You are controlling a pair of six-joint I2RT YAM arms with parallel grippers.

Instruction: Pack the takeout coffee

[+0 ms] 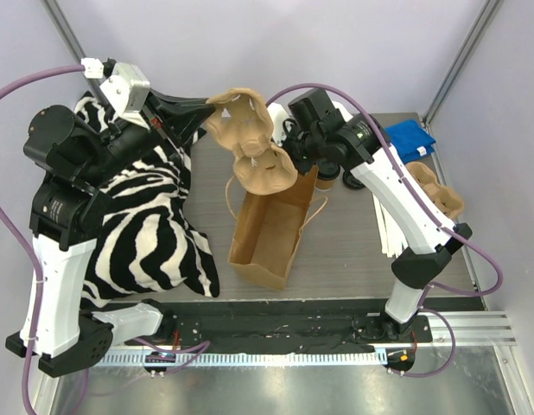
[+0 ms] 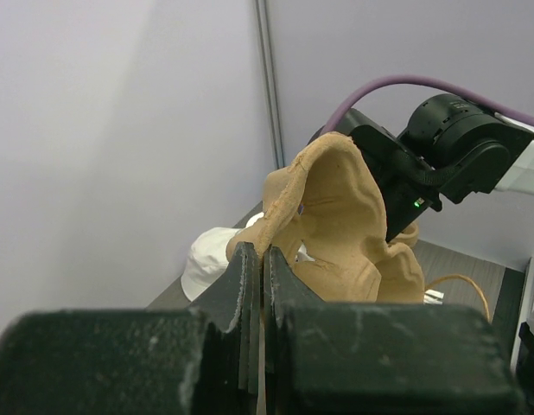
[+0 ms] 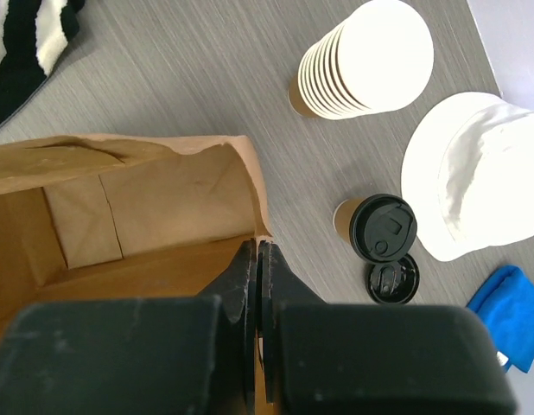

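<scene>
From above, the left gripper (image 1: 213,107) holds a pulp cup tray (image 1: 250,147) raised over the paper bag (image 1: 271,229) mid-bench. Left wrist: its fingers (image 2: 239,290) are pinched onto the tray's edge. Right wrist: the right gripper (image 3: 257,252) is clamped on the bag's rim. The takeout coffee (image 3: 384,226) stands lidded outside the bag, toward the far edge.

Grey table, pale booth

Grey wood-grain table (image 1: 345,259) w/ pale lilac walls (image 1: 336,43) behind & at sides. Slim metal posts (image 1: 64,30) at rear corners. Brushed steel sheet (image 1: 276,389) + slotted alu rail (image 1: 474,327) along near edge. Soft, even light.
</scene>
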